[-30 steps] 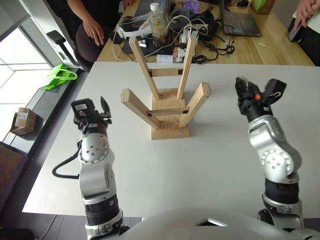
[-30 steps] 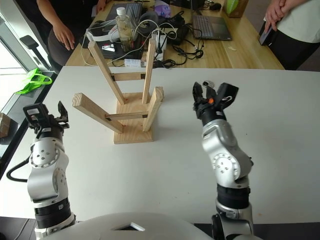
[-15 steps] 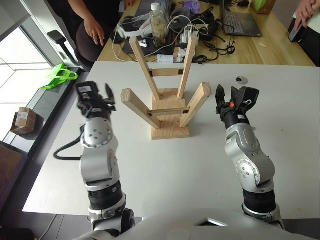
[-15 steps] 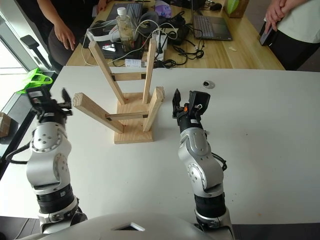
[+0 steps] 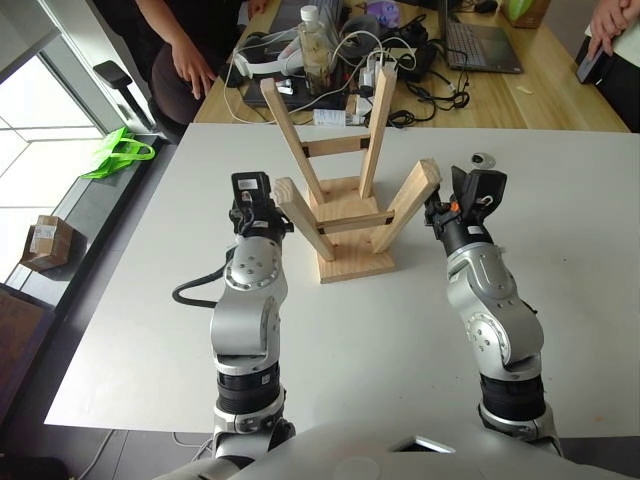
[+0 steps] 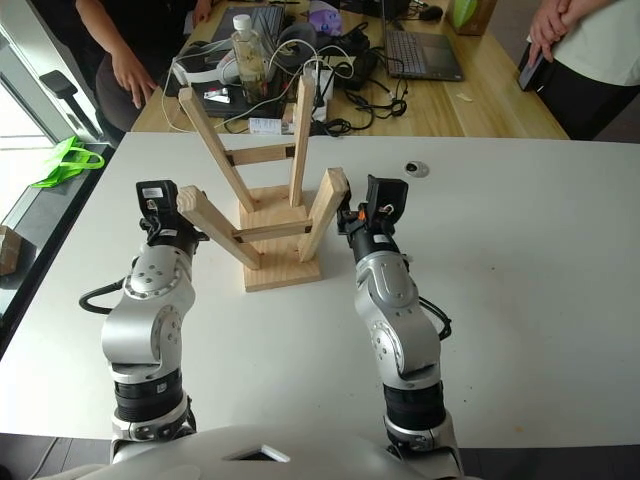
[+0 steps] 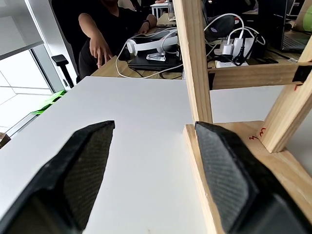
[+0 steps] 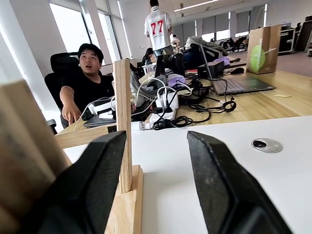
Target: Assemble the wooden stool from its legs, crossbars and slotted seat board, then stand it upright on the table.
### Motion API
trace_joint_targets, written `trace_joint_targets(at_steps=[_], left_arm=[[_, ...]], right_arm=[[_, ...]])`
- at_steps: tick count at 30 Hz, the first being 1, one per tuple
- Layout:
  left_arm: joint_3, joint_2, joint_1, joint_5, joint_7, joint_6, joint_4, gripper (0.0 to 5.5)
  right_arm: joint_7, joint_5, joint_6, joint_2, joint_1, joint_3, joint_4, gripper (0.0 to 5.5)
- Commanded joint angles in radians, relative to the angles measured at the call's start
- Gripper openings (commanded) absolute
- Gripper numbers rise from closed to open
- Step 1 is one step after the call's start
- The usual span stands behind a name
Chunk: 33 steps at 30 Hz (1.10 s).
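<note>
The wooden stool (image 5: 352,262) lies upside down on the white table (image 5: 330,360), seat board flat and all the legs pointing up. Two legs (image 5: 292,135) rise at the back, joined by a crossbar (image 5: 335,147). Two front legs splay outward, with a second crossbar (image 5: 355,222) between them. My left gripper (image 5: 268,212) is open beside the top of the front left leg (image 5: 300,215); in the left wrist view its fingers (image 7: 83,165) stand wide apart. My right gripper (image 5: 438,205) is open next to the top of the front right leg (image 5: 408,205), which sits outside its fingers (image 8: 100,185).
A wooden desk (image 5: 560,100) behind the table holds a bottle (image 5: 314,45), cables and a laptop (image 5: 480,45). A round metal cap (image 5: 483,158) is set in the table near my right gripper. The table's left edge drops to the floor beside a green bag (image 5: 120,150).
Both arms have swung inward from the table's sides to the stool's front legs. The stool has shifted and turned slightly to the right.
</note>
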<state>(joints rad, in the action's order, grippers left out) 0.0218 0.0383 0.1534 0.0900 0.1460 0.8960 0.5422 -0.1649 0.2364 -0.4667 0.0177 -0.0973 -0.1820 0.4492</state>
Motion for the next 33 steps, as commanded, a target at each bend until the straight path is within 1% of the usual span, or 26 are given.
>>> trace_joint_targets(at_steps=[1, 4, 7, 10, 11, 13, 15, 16, 18, 20, 22, 24, 25, 26, 27, 29, 31, 33], left_arm=[[0.003, -0.029, 0.008, 0.004, -0.028, 0.013, -0.009, 3.06], [-0.046, -0.088, 0.014, 0.022, -0.032, -0.006, -0.004, 3.06], [-0.106, -0.165, 0.017, 0.026, -0.062, -0.041, 0.001, 3.06], [-0.190, -0.252, 0.048, -0.014, -0.134, -0.097, -0.001, 3.06], [-0.237, -0.277, 0.075, -0.045, -0.161, -0.120, 0.000, 3.06], [-0.326, -0.294, 0.178, -0.172, -0.240, -0.156, 0.011, 3.06], [-0.393, -0.312, 0.325, -0.376, -0.360, -0.135, 0.029, 3.06], [-0.408, -0.329, 0.386, -0.483, -0.429, -0.105, 0.030, 3.06], [-0.403, -0.368, 0.452, -0.651, -0.542, -0.040, 0.034, 3.06], [-0.376, -0.397, 0.444, -0.763, -0.604, 0.017, 0.050, 3.06], [-0.244, -0.461, 0.339, -0.715, -0.639, 0.032, 0.048, 3.06], [-0.054, -0.543, 0.202, -0.596, -0.658, 0.001, 0.015, 3.06], [0.005, -0.558, 0.153, -0.561, -0.661, -0.021, 0.003, 3.06], [0.036, -0.555, 0.124, -0.545, -0.658, -0.033, -0.002, 3.06], [0.053, -0.538, 0.115, -0.536, -0.647, -0.053, -0.004, 3.06], [0.058, -0.493, 0.132, -0.545, -0.623, -0.077, -0.001, 3.06], [0.027, -0.434, 0.179, -0.568, -0.582, -0.094, 0.000, 3.06], [-0.035, -0.378, 0.245, -0.598, -0.526, -0.095, -0.013, 3.06]], right_arm=[[0.082, 0.038, -0.031, 0.037, -0.015, -0.059, -0.016, 2.37], [0.086, 0.043, -0.041, 0.038, -0.007, -0.011, -0.023, 2.37], [0.117, 0.059, -0.051, -0.010, -0.037, 0.086, -0.032, 2.37], [0.180, 0.135, -0.040, -0.088, -0.200, 0.240, -0.068, 2.37], [0.210, 0.197, -0.047, -0.104, -0.269, 0.289, -0.078, 2.37], [0.268, 0.329, -0.077, -0.123, -0.390, 0.361, -0.094, 2.37], [0.324, 0.490, -0.119, -0.125, -0.503, 0.408, -0.106, 2.37], [0.351, 0.562, -0.142, -0.122, -0.552, 0.418, -0.119, 2.37], [0.392, 0.665, -0.185, -0.118, -0.615, 0.419, -0.148, 2.37], [0.419, 0.742, -0.226, -0.119, -0.621, 0.409, -0.159, 2.37], [0.458, 0.721, -0.268, -0.138, -0.546, 0.328, -0.155, 2.37], [0.508, 0.653, -0.294, -0.157, -0.416, 0.186, -0.143, 2.37], [0.533, 0.615, -0.294, -0.169, -0.354, 0.114, -0.136, 2.37], [0.549, 0.581, -0.290, -0.179, -0.309, 0.059, -0.133, 2.37], [0.556, 0.545, -0.274, -0.181, -0.275, 0.018, -0.137, 2.37], [0.555, 0.515, -0.253, -0.175, -0.249, -0.002, -0.138, 2.37], [0.546, 0.517, -0.231, -0.160, -0.269, 0.022, -0.146, 2.37], [0.533, 0.529, -0.207, -0.144, -0.314, 0.067, -0.158, 2.37]])
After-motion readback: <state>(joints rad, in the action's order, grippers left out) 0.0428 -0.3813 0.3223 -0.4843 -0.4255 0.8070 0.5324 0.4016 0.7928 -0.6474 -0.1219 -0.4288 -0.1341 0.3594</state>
